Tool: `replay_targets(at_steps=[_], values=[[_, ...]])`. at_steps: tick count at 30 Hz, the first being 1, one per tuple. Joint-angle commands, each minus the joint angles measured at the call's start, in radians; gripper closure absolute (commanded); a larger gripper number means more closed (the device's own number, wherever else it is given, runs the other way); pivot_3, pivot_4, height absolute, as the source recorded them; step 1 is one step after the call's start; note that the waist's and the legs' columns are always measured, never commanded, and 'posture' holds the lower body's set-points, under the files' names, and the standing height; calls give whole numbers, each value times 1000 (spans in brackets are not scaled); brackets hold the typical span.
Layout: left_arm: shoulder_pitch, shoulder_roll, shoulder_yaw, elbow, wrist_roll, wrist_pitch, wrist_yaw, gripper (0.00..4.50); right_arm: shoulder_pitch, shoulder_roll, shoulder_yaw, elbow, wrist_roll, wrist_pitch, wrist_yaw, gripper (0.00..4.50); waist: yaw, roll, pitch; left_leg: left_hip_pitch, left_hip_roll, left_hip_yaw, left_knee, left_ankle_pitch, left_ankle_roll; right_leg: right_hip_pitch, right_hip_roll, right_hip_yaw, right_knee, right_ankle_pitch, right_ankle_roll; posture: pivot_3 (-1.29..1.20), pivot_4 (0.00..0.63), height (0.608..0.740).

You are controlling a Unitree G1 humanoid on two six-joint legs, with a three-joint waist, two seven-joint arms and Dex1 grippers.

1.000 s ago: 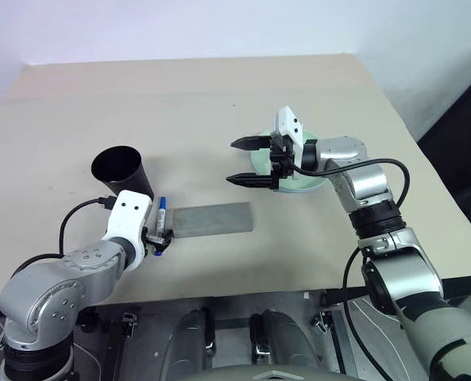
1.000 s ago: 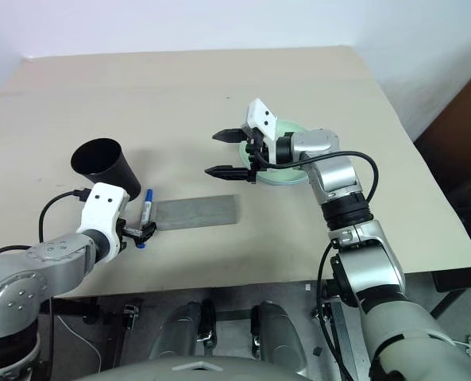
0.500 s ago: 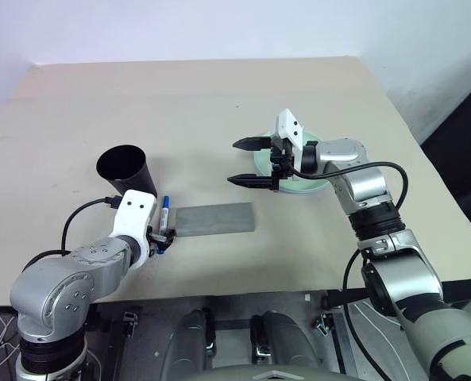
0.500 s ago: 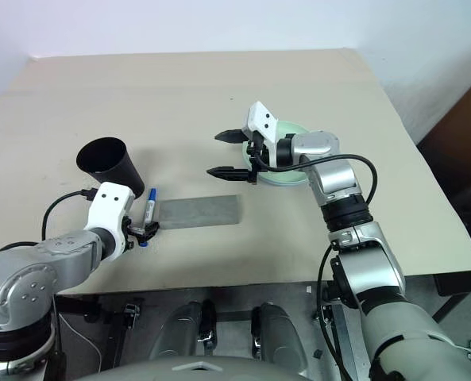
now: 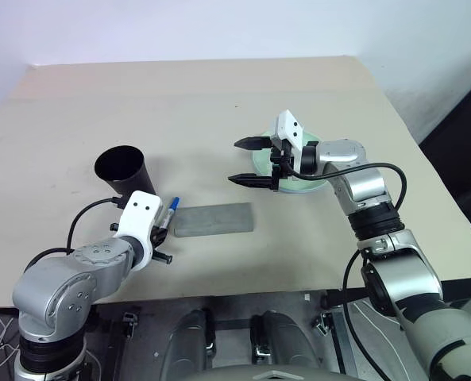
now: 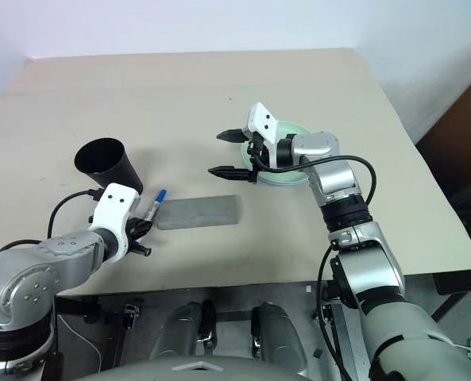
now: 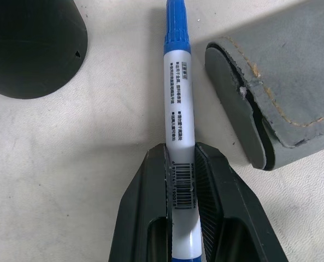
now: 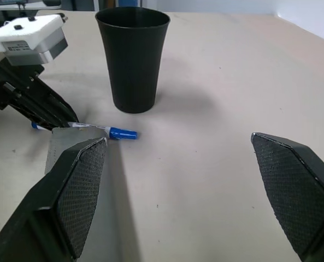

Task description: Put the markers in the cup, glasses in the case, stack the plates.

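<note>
My left gripper (image 7: 179, 155) is shut on the white body of the blue-capped marker (image 7: 177, 103), low over the table. The marker's cap points away between the black cup (image 5: 121, 170) and the grey case (image 5: 214, 219). The cup stands upright just beyond my left hand, and the case lies closed to the right of the marker. My right gripper (image 5: 247, 163) hangs open and empty above the table, pointing left, in front of a mint green plate (image 5: 308, 184). The glasses are out of view.
The tan table (image 5: 219, 103) stretches wide behind the cup and the right gripper. Its front edge runs just below my left hand. The right forearm lies over part of the plate.
The left gripper has closed on the blue-capped marker, and the marker's cap end has swung a little to the right. The right arm has kept still.
</note>
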Motion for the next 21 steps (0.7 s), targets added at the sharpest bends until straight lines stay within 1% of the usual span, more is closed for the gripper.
replay_targets(at_steps=[1,6,9,11,15,17,19,21], values=[[-18,33,25,-20,57,11,-8,4200,-20,7,-16,-7,5,-19,-4,0,0,0,0,0,0,0,0,0,0,0,0,0,0,0,0,0,150,715],[-31,74,61,-62,69,-19,-90,4200,-21,4,-18,-3,4,-22,-3,0,3,0,0,-2,0,0,0,0,-1,-2,0,0,-1,0,0,0,150,715],[-25,95,77,-89,78,-73,-141,4200,-23,0,-22,-5,6,-20,-3,0,4,0,0,-4,0,0,0,-1,0,-3,-1,0,-2,0,0,0,150,715],[-18,104,93,-105,60,-100,-193,4200,-25,-1,-22,-3,4,-20,-7,0,4,0,0,-5,0,0,0,-1,0,-4,-1,0,-2,0,0,0,150,715],[0,123,87,-113,71,-172,-250,4200,-23,-3,-23,-7,4,-18,-11,0,3,0,0,-5,0,0,-1,0,0,-5,-1,0,-2,0,0,0,150,715],[12,140,70,-122,86,-258,-286,4200,-21,-5,-23,-9,3,-18,-15,0,2,0,0,-5,0,0,-1,0,0,-5,-1,0,-2,0,0,0,150,715],[15,160,54,-123,89,-273,-304,4200,-19,-6,-22,-12,2,-18,-20,0,2,0,0,-5,0,0,-1,-1,0,-5,-1,0,-2,0,0,0,150,715],[17,146,47,-121,128,-369,-300,4200,-16,-7,-23,-24,5,-9,-24,0,2,0,0,-5,0,0,-1,-1,0,-5,-1,0,-2,0,0,0,150,715]])
